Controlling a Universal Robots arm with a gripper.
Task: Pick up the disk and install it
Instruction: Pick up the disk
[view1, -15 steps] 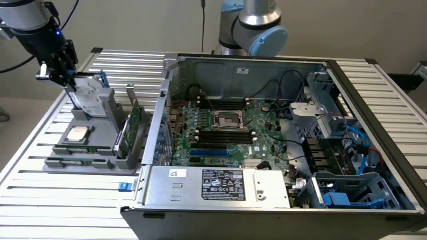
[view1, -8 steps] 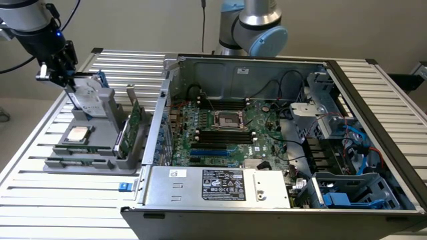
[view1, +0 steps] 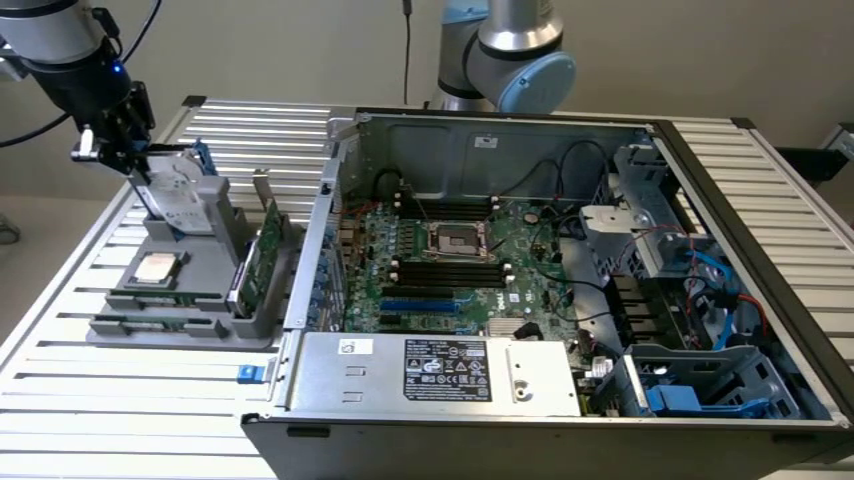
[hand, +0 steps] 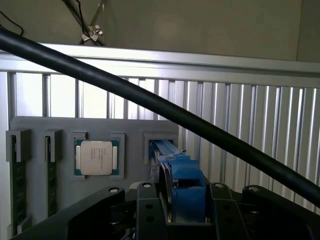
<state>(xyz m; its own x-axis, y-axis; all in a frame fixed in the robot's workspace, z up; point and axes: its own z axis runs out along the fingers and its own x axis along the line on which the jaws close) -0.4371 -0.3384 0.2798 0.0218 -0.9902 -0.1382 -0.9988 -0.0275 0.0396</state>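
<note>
Disk stands tilted in an end slot of the grey holder, blue carrier edge uppermost. End effector clenched on disk's top edge. Chip lies in holder, beside disk.

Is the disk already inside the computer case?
No, the disk stands in the grey holder at the exterior view's left, outside the computer case.

In the exterior view the arm runs off the frame's upper left, and the label on the disk is too small to read. In the wrist view a cable hides part of the table.
</note>
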